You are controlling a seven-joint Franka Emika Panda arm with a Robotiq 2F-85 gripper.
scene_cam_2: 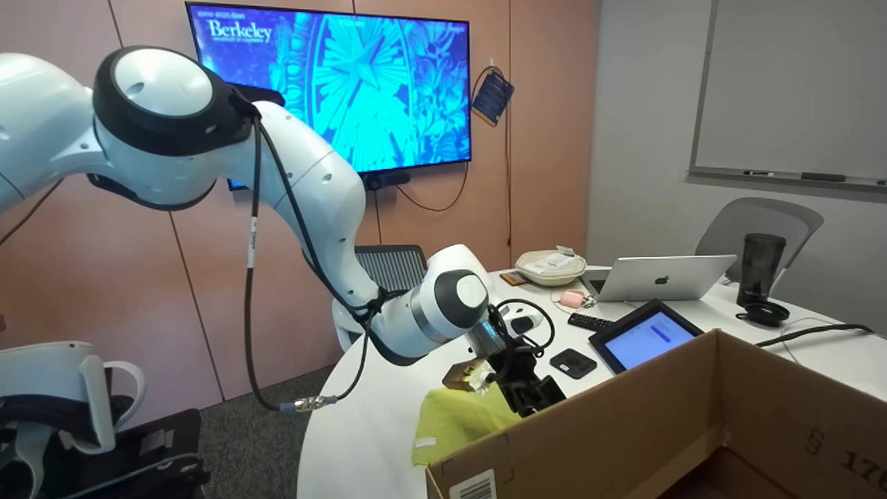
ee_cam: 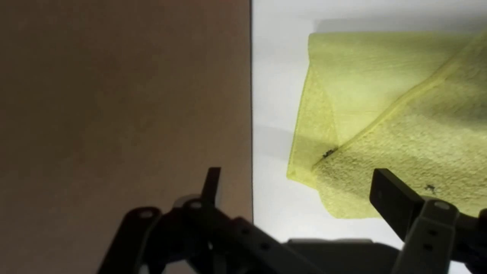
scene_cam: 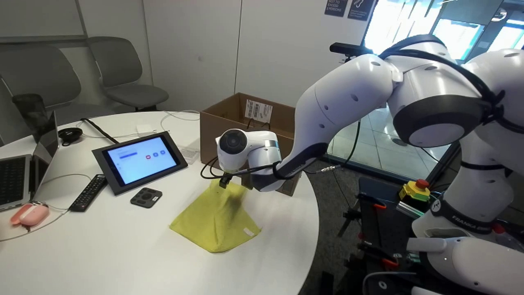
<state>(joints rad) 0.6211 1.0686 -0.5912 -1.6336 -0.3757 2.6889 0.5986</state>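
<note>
My gripper (ee_cam: pixel 296 170) is open, with nothing between its fingers. In the wrist view its right finger is over a yellow cloth (ee_cam: pixel 380 114), and its left finger is in front of the brown wall of a cardboard box (ee_cam: pixel 125 106). The cloth lies partly folded on the white table, with dark specks on it. It shows in both exterior views (scene_cam: pixel 215 229) (scene_cam_2: pixel 457 419). The box stands beside it in both exterior views (scene_cam: pixel 211 141) (scene_cam_2: pixel 624 430). In an exterior view the gripper (scene_cam_2: pixel 537 398) points down behind the box edge. I cannot tell whether the fingers touch the cloth or box.
On the round white table (scene_cam: pixel 135 258) stand a tablet on a dark stand (scene_cam: pixel 141 159), a small dark control pad (scene_cam: pixel 146 197), a black remote (scene_cam: pixel 88 192), a laptop (scene_cam: pixel 14 180) and a pink case (scene_cam: pixel 35 215). A dark tumbler (scene_cam_2: pixel 759 267) stands behind the tablet.
</note>
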